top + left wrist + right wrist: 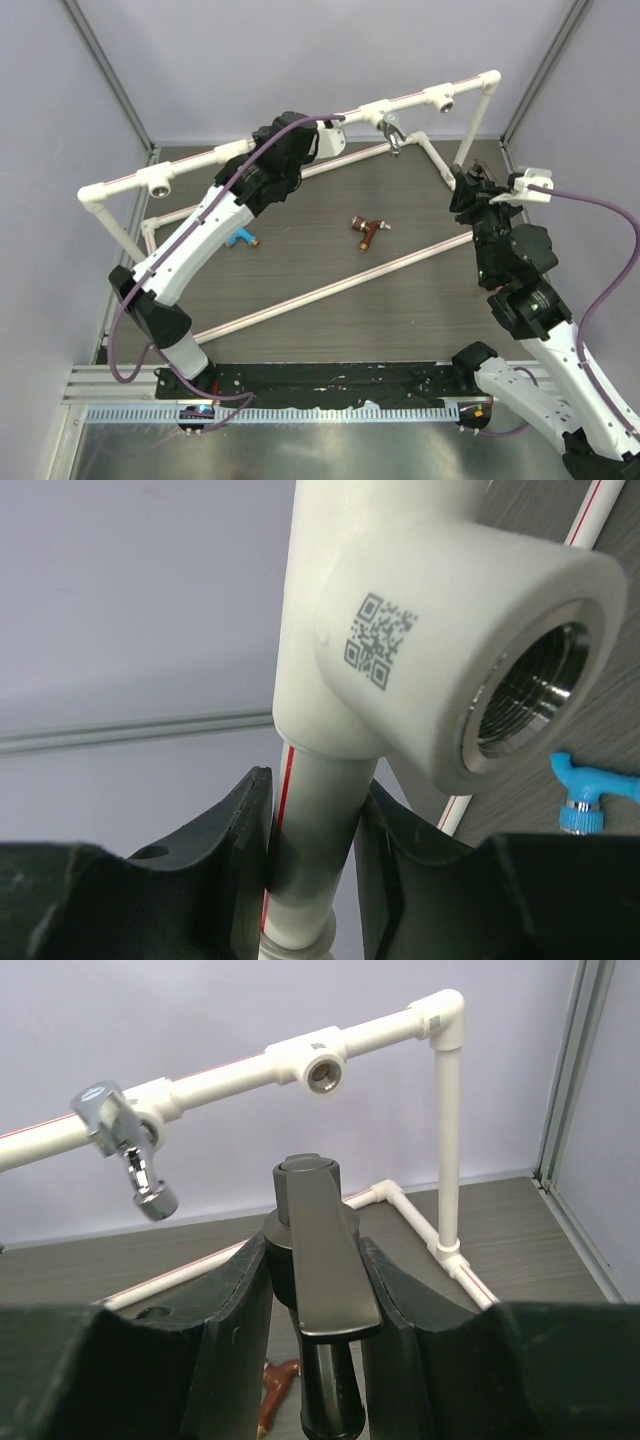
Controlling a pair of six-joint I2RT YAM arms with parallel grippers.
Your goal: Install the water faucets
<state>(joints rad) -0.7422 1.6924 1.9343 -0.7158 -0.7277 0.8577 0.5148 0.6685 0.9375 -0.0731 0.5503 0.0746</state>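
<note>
1. Right pincer (318, 1280): clenched on the dark faucet (322, 1260). The fingers press both sides of its body and the flat lever handle points up between them.
2. The dark faucet is held in the air, off the counter (300, 250), in front of the frame's right end and below the top rail.
3. Left pincer (315, 825): clenched around the white pipe (310, 840) of the top rail, one finger on each side, just beside a tee socket (440, 630).
4. That tee socket carries a printed QR code. Its threaded metal mouth is open with nothing in it.
5. Chrome faucet (130, 1150): mounted at a tee on the top rail, spout hanging down. In the top view it sits between the two pincers.
6. A second open tee (320, 1063) sits on the rail right of the chrome faucet, near the corner elbow.
7. Red-brown faucet (368, 232): lying on the counter near the middle, inside the frame, apart from both arms.
8. Blue faucet (243, 238): lying on the counter under the left arm, well apart from the red-brown one.
</note>
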